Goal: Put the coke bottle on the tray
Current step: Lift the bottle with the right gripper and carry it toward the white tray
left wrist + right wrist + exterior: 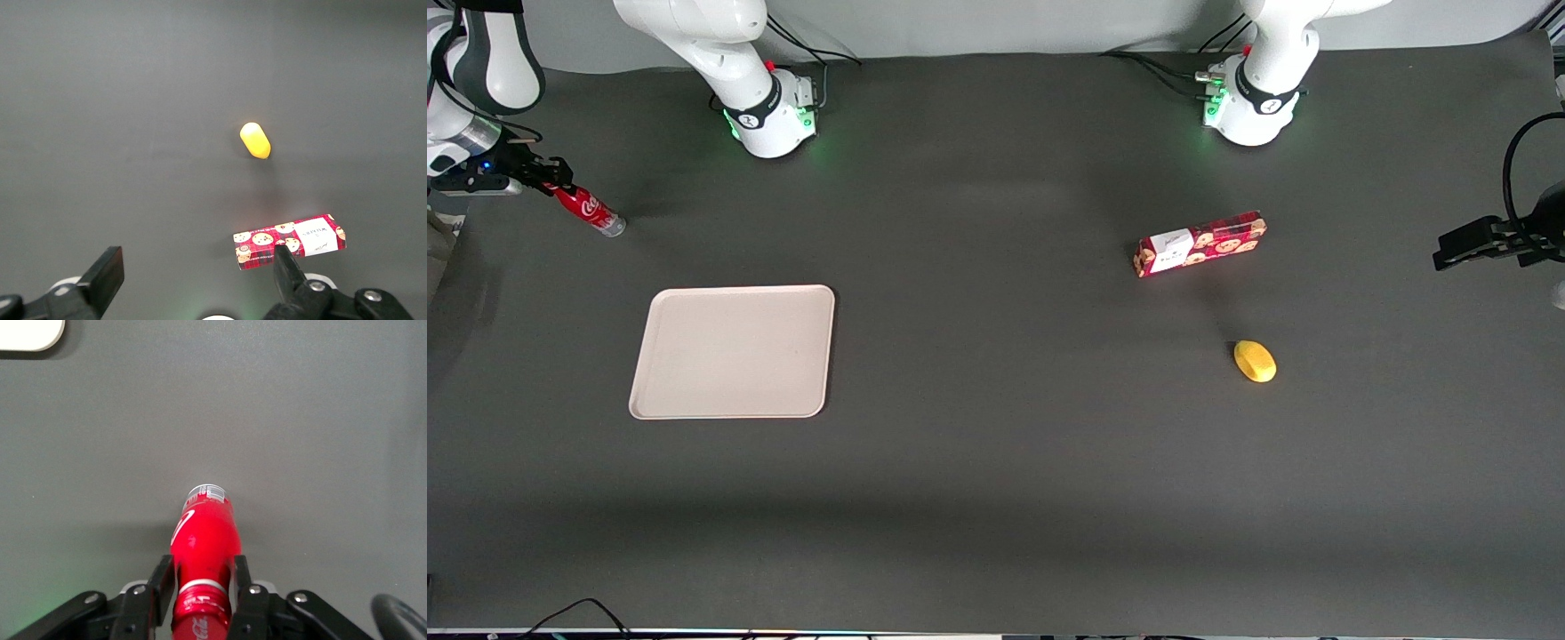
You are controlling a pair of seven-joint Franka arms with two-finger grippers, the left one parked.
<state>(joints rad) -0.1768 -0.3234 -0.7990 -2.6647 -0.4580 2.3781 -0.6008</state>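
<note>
**Coke bottle upright, gripper closing at the neck**

Coke bottle (pixel 590 211) is at the working arm's end of the table, farther from the front camera than the tray (pixel 734 351) and well apart from it. In my front view its long axis only looks slanted: cap end up inside the gripper (pixel 559 188), silvery base lower and pointing away from the gripper, toward the middle of the table. I cannot tell whether the base touches the mat or hangs just above it.

Wrist camera looks straight down the bottle (pixel 202 550). Body is slim, glossy red, with white script curling along one side. A pale ring marks the neck. The base end shows silvery with a small printed label.

Gripper (pixel 203 583): both black fingers (pixel 162 583) are still closing, one each side of the bottle's neck, not yet clamped around it.

Tray is flat, beige, with rounded corners and a low rim. One corner of it (pixel 30 335) shows on the wrist camera.

Toward the parked arm's end lie a red cookie box (pixel 1200 244) and, nearer the front camera, a yellow lemon-like object (pixel 1255 361).
</note>
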